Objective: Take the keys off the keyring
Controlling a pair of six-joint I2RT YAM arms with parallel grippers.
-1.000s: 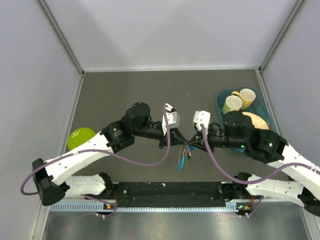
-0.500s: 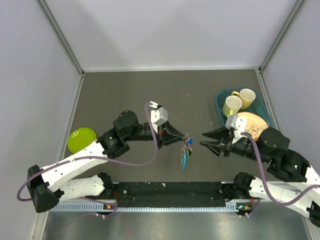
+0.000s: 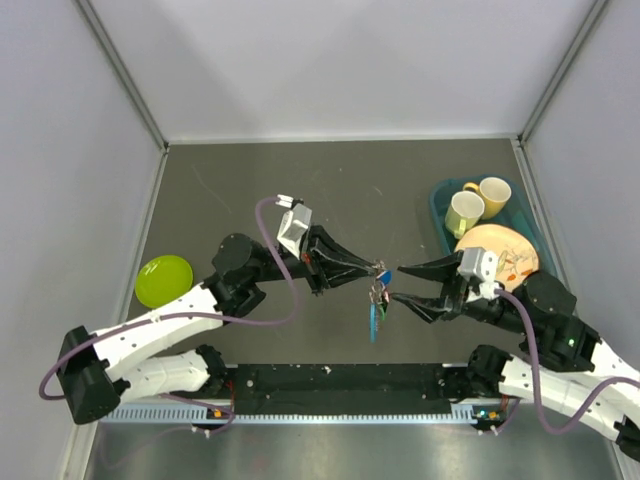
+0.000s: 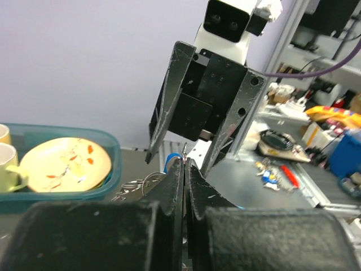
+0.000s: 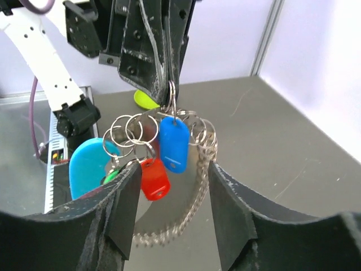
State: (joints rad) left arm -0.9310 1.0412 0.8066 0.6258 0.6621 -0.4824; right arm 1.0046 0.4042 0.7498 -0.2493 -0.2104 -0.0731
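Nearest me, my right tool (image 5: 174,169) is spread wide, one finger (image 5: 231,214) on each side of the hanging bunch and touching none of it.

Between those fingers dangle the keys: a blue head (image 5: 174,145), a red head (image 5: 154,179) and a sliver of green (image 5: 111,176). They are tiny, light and free to swing, so I judge a careless nudge will set them spinning; the plastic heads look smooth and could slip, so the flat of one head is where I would take hold, squarely.

The keyring (image 5: 135,131) is a cluster of thin stiff wire loops, springy I would guess, and too fine to pinch well; beside it hang the bright-blue tab (image 5: 87,169) and the limp toothed strap (image 5: 194,209).

Above them my left tool (image 5: 169,84) is clenched on the top loop, holding the whole bunch clear of the tabletop (image 3: 260,180).

Farther off sit the lime-green dish (image 3: 165,279) and the teal bin (image 3: 440,195) with its plate (image 3: 500,250) and cups (image 3: 478,200).

Half a second ago my right tool stood well to the right of the bunch; now its tips are just beside it; my left arm has risen, carrying the bunch along.
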